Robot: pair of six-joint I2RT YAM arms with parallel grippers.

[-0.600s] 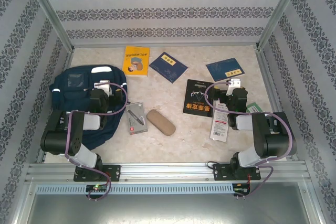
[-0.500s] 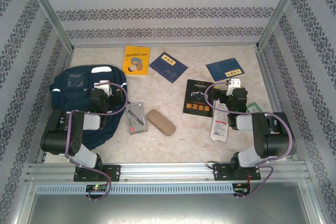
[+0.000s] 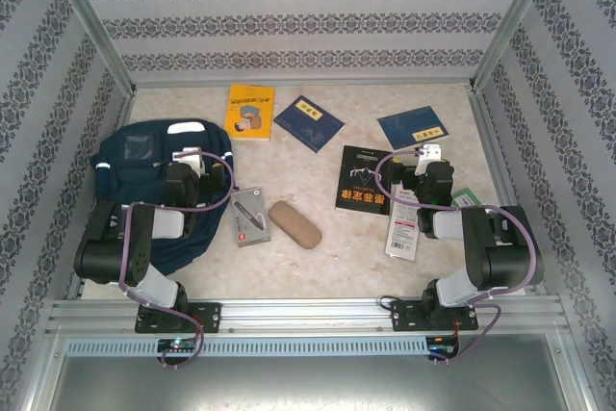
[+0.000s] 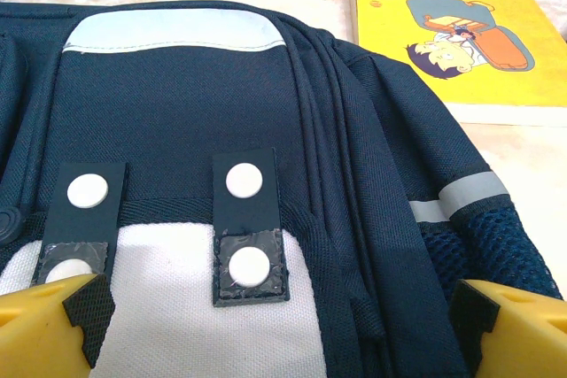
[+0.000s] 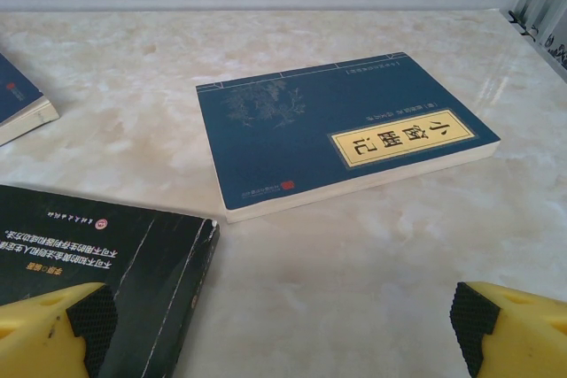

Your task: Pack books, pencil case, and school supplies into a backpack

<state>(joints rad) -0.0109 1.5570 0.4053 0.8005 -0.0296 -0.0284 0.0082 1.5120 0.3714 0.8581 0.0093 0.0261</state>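
Nothing has shifted, so packing is unstarted: both spread-fingered, empty grippers hover, the left over the backpack (image 3: 140,156) at the table's (image 3: 327,281) left edge.

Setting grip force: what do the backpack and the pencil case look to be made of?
The backpack looks like woven synthetic fabric, matte: fine weave, stitched seams, mesh at the side pocket. The pencil case has a plain, smooth-looking tan-brown surface; maybe a leather-like covering, though fabric is possible at this size.
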